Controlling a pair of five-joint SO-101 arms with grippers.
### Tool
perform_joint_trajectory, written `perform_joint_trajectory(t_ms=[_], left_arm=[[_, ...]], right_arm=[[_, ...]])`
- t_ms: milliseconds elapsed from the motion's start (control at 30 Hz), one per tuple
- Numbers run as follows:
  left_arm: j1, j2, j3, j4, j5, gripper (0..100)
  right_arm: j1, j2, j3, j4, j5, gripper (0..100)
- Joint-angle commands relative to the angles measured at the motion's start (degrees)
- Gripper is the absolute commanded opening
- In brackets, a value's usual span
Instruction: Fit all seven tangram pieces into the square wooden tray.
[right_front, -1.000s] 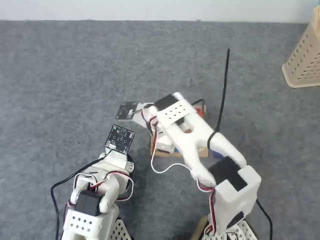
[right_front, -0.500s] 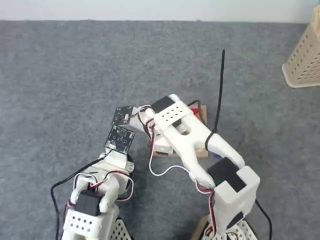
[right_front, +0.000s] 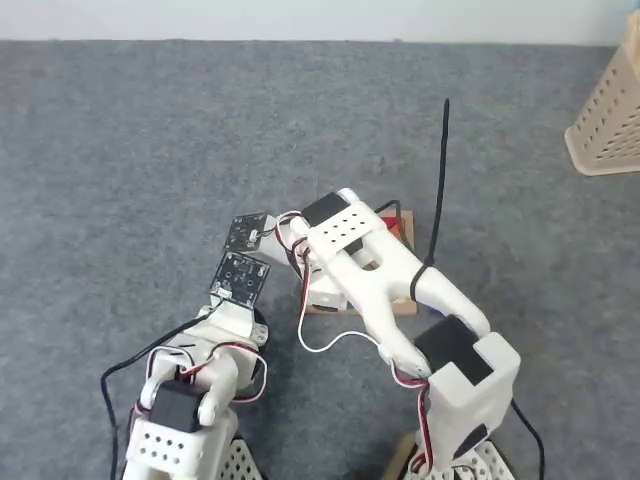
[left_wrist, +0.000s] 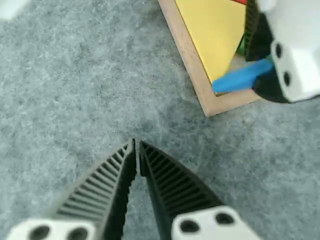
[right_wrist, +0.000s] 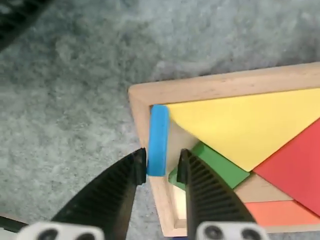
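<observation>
The square wooden tray (right_wrist: 200, 87) holds a yellow triangle (right_wrist: 250, 125), a green piece (right_wrist: 215, 165), a red piece (right_wrist: 295, 170) and an orange piece (right_wrist: 280, 212). My right gripper (right_wrist: 161, 159) is slightly open around a blue piece (right_wrist: 159, 140), which stands on edge just inside the tray's corner, along the rim beside the yellow triangle. In the left wrist view the same blue piece (left_wrist: 242, 77) sits at the tray corner (left_wrist: 210, 105). My left gripper (left_wrist: 136, 145) is shut on nothing, over bare carpet a short way from that corner. The right arm (right_front: 345, 235) covers most of the tray (right_front: 405, 305).
Grey carpet (right_front: 150, 150) lies all around the tray. A beige perforated basket (right_front: 610, 110) stands at the far right edge. A black cable (right_front: 440, 180) rises behind the right arm. The left arm (right_front: 215, 350) rests close to the tray's left side.
The right arm shifted slightly left and nearer with the blue piece between one second and half a second ago, then held still. The left arm has not moved.
</observation>
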Motion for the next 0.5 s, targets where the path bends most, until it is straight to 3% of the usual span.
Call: perform_joint_trajectory(t_ms=[0, 167, 367, 467], left_arm=[[0.2, -1.1, -1.1, 0.4, 0.4, 1], [0.2, -1.1, -1.1, 0.4, 0.4, 1], [0.2, -1.1, -1.1, 0.4, 0.4, 1], [0.2, -1.1, -1.1, 0.4, 0.4, 1]], right_arm=[[1.5, -0.7, -3.7, 0.6, 0.6, 11.3], [5.7, -0.6, -6.7, 0.7, -0.4, 11.4], [5.8, -0.6, -6.8, 0.6, -1.5, 11.3], [6.0, -1.1, -6.9, 0.7, -7.0, 11.1]])
